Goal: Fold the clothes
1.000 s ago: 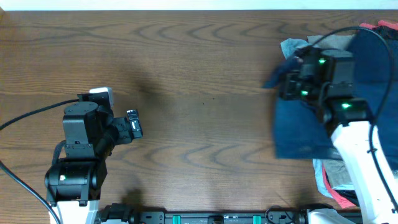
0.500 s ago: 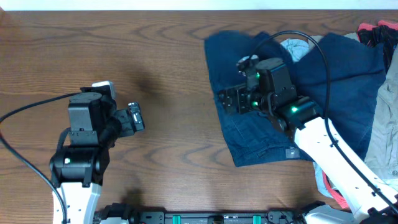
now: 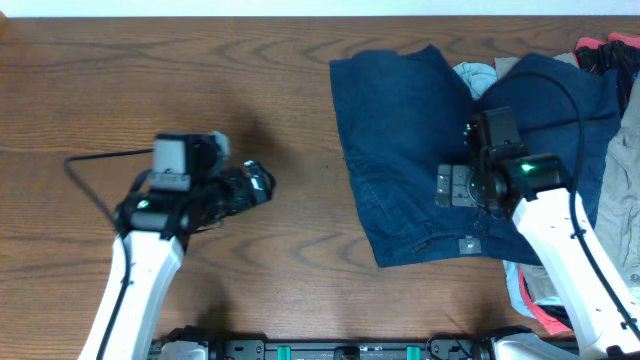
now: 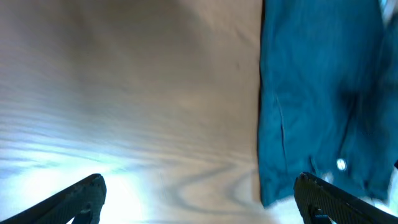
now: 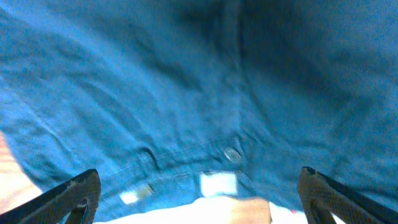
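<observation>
Navy denim-like shorts (image 3: pixel 400 130), flat but rumpled; left hand (image 3: pixel 262 183) and right hand (image 3: pixel 450 186) spread wide.

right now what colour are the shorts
Dark navy blue; the shorts show best in the overhead view.

Even, soft light is seen overhead, the left arm (image 3: pixel 180 195) smeared by motion. Both wrist views are blurred; the clothes (image 5: pixel 186 81) are rendered soft, the near worktop (image 4: pixel 93 165) washed by glare
</observation>
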`<act>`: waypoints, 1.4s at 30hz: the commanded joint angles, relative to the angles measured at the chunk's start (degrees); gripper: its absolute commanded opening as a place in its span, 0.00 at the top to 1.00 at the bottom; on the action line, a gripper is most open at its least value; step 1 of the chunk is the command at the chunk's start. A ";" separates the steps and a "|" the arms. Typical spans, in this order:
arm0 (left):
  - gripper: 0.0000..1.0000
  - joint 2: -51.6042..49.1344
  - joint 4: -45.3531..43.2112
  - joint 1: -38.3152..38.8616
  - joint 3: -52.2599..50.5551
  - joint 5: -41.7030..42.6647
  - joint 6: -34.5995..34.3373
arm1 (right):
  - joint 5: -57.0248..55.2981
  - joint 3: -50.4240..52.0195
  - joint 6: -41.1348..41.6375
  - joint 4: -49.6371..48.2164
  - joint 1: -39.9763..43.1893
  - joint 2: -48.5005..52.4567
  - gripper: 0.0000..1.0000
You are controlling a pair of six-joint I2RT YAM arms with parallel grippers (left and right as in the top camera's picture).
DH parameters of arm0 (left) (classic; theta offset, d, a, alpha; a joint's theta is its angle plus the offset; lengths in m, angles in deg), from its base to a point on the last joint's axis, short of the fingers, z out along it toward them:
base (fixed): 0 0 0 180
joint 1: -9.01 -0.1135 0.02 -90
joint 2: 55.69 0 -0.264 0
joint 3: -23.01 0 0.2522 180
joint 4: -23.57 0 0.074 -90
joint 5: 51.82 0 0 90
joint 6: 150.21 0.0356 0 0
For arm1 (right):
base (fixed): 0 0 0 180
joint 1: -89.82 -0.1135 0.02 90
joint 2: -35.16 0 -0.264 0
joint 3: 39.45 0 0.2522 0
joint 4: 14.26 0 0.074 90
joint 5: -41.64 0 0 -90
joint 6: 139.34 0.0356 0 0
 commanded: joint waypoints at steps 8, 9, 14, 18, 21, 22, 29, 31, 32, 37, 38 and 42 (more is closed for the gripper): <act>0.02 -15.32 -6.69 16.94 0.31 3.32 -13.11 | -1.51 -0.85 0.70 3.80 5.66 -0.85 0.01; 0.02 -16.65 -7.80 18.51 0.31 3.34 -14.40 | -1.49 -0.85 0.70 4.07 6.03 -0.85 0.01; 0.02 -23.80 -14.91 26.43 0.31 3.32 -22.03 | -1.51 -0.85 0.70 4.90 6.62 -0.85 0.01; 0.02 -28.76 -21.46 31.93 0.31 3.32 -27.47 | -1.51 -0.85 0.70 5.11 6.62 -0.92 0.01; 0.01 -31.98 -27.10 35.95 0.31 3.32 -30.88 | -1.51 -0.85 0.70 5.29 6.62 -0.96 0.01; 0.02 -32.61 -28.39 36.87 0.31 3.32 -31.39 | -1.51 -0.85 0.70 5.29 6.62 -0.96 0.01; 0.94 -34.29 -32.54 40.85 0.31 2.21 -31.36 | -1.51 -0.85 0.70 5.27 6.62 -0.96 0.01; 0.94 -33.99 -31.36 39.98 0.31 2.21 -29.11 | -1.51 -0.85 0.70 5.29 6.62 -0.96 0.01; 0.94 -33.66 -30.16 39.30 0.31 2.21 -28.09 | -1.51 -0.85 0.70 5.29 6.62 -0.96 0.01; 0.94 -29.11 -17.29 30.95 0.39 2.12 -18.05 | -1.53 -0.85 0.66 5.33 6.62 -0.96 0.01; 0.94 -27.87 -14.84 28.96 0.46 1.64 -16.33 | -1.53 -0.85 0.68 5.33 6.62 -0.96 0.01; 0.94 -19.21 -3.26 15.72 1.77 -6.91 -8.63 | -1.53 -0.85 0.70 5.25 6.62 -0.96 0.01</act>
